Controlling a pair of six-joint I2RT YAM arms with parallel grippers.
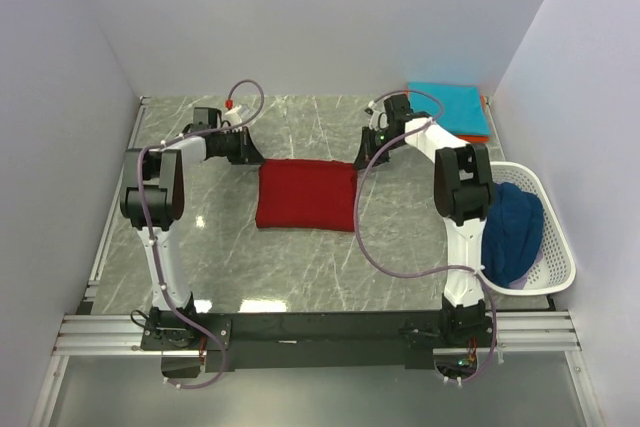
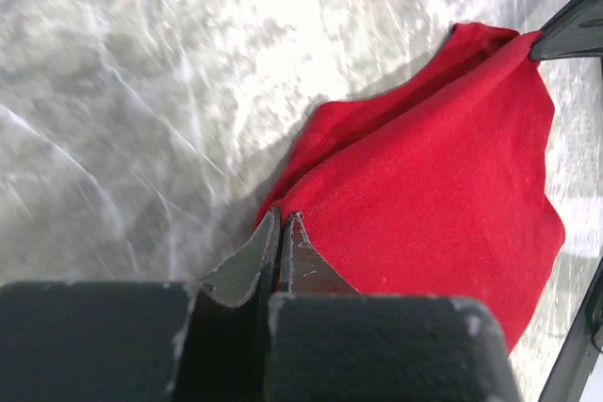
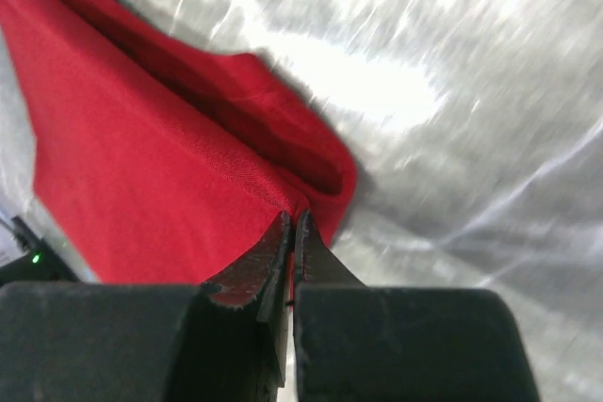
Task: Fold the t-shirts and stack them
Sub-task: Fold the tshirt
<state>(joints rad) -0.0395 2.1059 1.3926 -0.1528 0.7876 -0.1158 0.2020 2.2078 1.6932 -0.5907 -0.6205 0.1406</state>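
A dark red t-shirt (image 1: 305,194), folded into a rectangle, lies in the middle of the table. My left gripper (image 1: 256,154) is at its far left corner, and in the left wrist view its jaws (image 2: 281,218) are shut on that corner of the red cloth (image 2: 443,176). At the far right corner my right gripper (image 1: 362,155) is also shut, its fingertips (image 3: 293,218) pinching the edge of the red t-shirt (image 3: 141,167). A folded teal t-shirt (image 1: 448,107) rests on an orange one (image 1: 486,105) at the back right. A navy blue t-shirt (image 1: 512,232) lies bunched in the basket.
A white mesh basket (image 1: 560,247) stands at the right edge beside the right arm. Walls close the table in on the left, back and right. The marble tabletop (image 1: 200,237) spreads in front of the red shirt.
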